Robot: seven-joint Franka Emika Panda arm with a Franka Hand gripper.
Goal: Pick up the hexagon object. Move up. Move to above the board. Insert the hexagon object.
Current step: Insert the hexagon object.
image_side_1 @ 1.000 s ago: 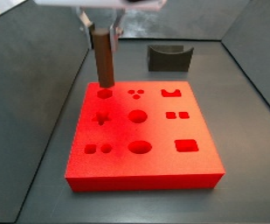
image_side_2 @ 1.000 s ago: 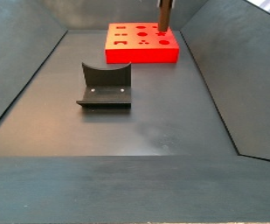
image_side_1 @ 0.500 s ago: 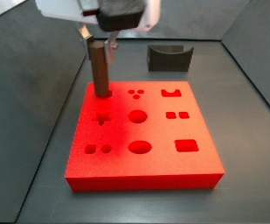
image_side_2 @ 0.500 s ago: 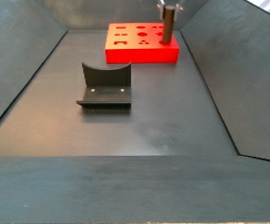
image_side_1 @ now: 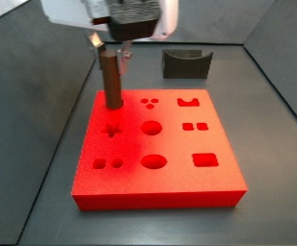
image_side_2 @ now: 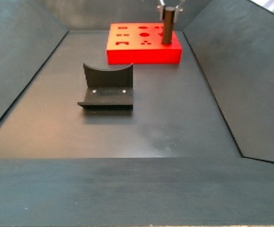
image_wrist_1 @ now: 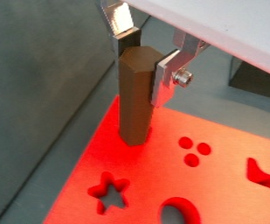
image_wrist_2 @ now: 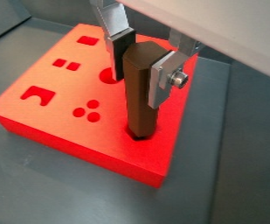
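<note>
The large flat bright red board [image_side_1: 158, 144] with shaped cut-outs lay mid-frame in a side view; that view showed the dark L-shaped fixture [image_side_1: 185, 63] upper right. The gripper [image_wrist_1: 145, 63] clamped the slim brown wooden hexagon object [image_wrist_1: 132, 98] upright, its foot in the board's corner hole, seen in both wrist views

The gripper [image_side_1: 110, 48] hung over the board's [image_side_1: 177, 187] upper-left corner, its plates flanking the upright hexagon object [image_side_1: 111, 79]. The fixture [image_side_1: 185, 63] stood apart at the upper right of the frame. Bare floor lay open along the board's left, right and near sides.
</note>
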